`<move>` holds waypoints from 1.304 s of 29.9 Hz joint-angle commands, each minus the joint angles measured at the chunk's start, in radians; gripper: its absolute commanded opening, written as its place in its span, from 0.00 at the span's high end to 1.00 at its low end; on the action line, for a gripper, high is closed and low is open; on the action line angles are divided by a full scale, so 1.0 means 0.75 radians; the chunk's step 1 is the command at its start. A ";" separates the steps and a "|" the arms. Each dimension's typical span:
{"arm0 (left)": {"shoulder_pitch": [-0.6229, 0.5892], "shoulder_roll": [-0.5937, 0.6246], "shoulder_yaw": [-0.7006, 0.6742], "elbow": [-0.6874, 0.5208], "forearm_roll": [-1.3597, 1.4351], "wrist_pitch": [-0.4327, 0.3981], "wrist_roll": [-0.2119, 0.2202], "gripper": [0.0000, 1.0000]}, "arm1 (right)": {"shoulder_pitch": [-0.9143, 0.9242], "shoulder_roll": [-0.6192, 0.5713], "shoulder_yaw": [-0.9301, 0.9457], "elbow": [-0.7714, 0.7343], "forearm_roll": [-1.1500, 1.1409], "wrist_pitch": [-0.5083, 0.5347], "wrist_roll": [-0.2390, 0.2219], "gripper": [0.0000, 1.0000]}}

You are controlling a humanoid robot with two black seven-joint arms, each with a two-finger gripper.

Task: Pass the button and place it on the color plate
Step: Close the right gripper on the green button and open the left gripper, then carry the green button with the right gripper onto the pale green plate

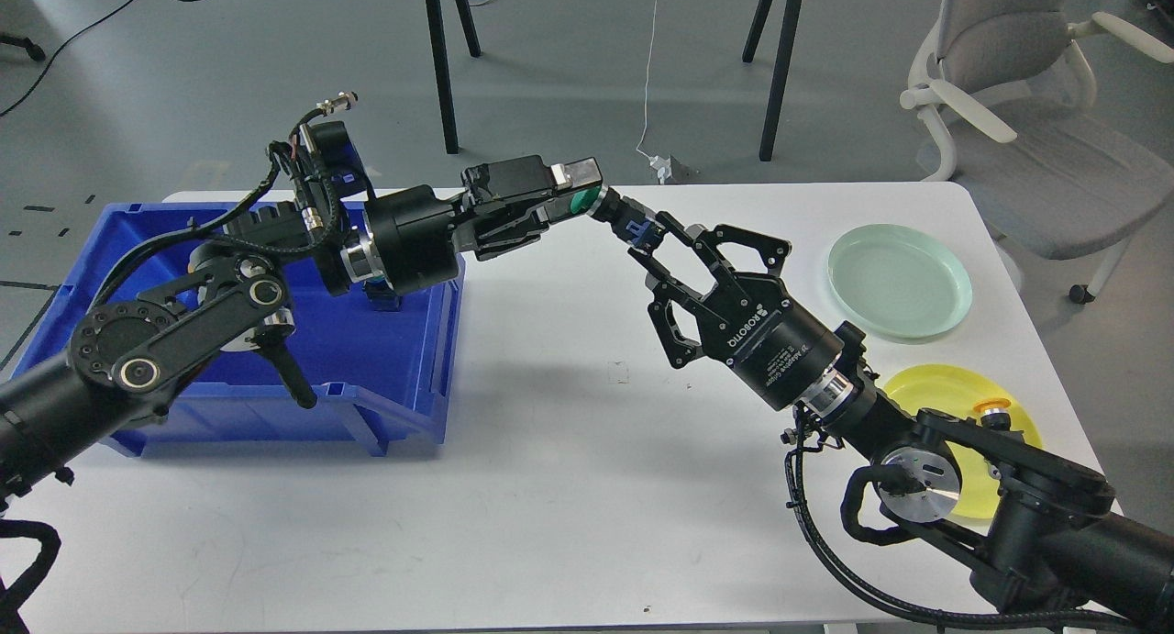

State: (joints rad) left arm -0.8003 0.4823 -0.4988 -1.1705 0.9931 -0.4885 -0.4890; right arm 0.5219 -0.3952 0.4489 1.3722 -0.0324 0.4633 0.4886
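The white tabletop (569, 487) is carrying everything, stretching across most of the head view. On its left side a blue bin (404, 368) is sitting, open at the top, with the left arm reaching over it from the left edge. A smaller blue item is lying inside the bin under the arm, too hidden to identify. On the right side, a pale green plate (899, 281) is resting near the far edge, and a yellow plate (954, 391) is lying nearer, partly covered by the right arm; an orange-capped button (992, 408) is sitting on it.

The two arms are meeting above the middle of the tabletop. The left gripper (587, 198) is pointing right, and its fingers are pinching the green cap end of a button (613, 214), which is being held in the air between the two grippers, well above the tabletop. The right gripper (653, 239) is pointing up and left, and its fingers (683, 238) are closing on the button's dark blue-and-black rear end, gripping it. Both grippers are thus sitting at opposite ends of the same button.
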 commanded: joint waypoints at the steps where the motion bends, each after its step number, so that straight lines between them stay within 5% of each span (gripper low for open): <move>1: 0.004 -0.003 0.000 0.002 -0.005 0.000 0.000 0.29 | -0.033 -0.023 0.025 0.015 0.000 0.004 0.000 0.80; 20: 0.018 -0.013 0.000 0.033 -0.089 0.000 0.000 0.21 | -0.325 -0.338 0.432 -0.007 0.004 0.034 0.000 0.82; 29: 0.040 -0.019 0.008 0.035 -0.085 0.000 0.000 0.21 | -0.326 -0.377 0.477 -0.483 0.004 0.021 0.000 0.82; 39: 0.049 -0.021 0.008 0.033 -0.083 0.000 0.000 0.21 | -0.140 -0.230 0.285 -0.927 0.000 -0.198 0.000 0.82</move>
State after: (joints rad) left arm -0.7641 0.4667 -0.4923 -1.1458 0.9311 -0.4888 -0.4886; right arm 0.3643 -0.6057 0.7284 0.7511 -0.0320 0.3650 0.4887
